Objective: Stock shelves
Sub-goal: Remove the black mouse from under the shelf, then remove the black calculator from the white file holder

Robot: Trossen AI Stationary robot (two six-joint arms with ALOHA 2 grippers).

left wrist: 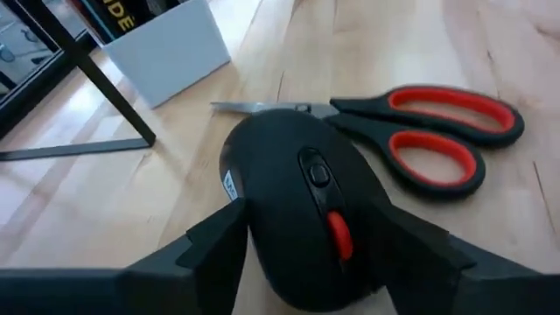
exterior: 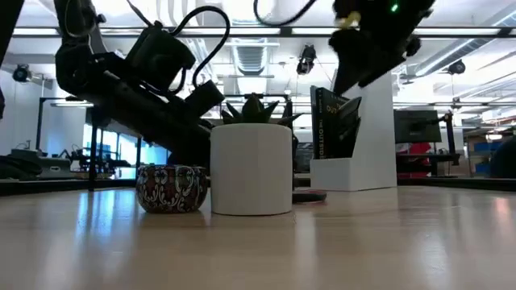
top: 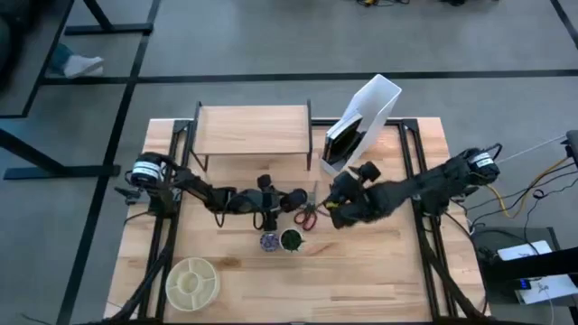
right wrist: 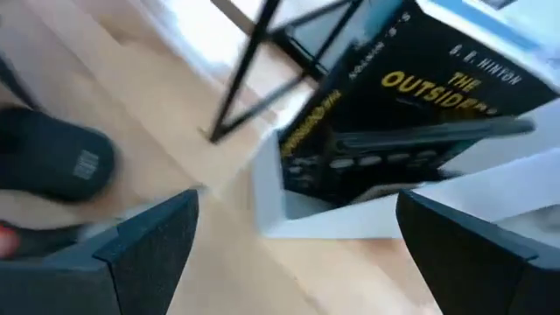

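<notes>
Gripping a black mouse point(left wrist: 302, 214) between its fingers, the left gripper point(top: 291, 202) sits at table centre. Right gripper point(top: 336, 200) hovers open. Shelf point(top: 251, 131) stands at 12 o'clock.

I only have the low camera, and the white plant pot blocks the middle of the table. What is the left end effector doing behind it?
Observer: The left end effector has its fingers closed against both sides of a black computer mouse that lies on the table.
Operator: And the right end effector? I only see the arm overhead.
Observer: The right end effector is open and faces the white file holder.
Operator: Is anything on the shelf yet?
Observer: No. In the high view, the top board of the shelf is bare.
</notes>
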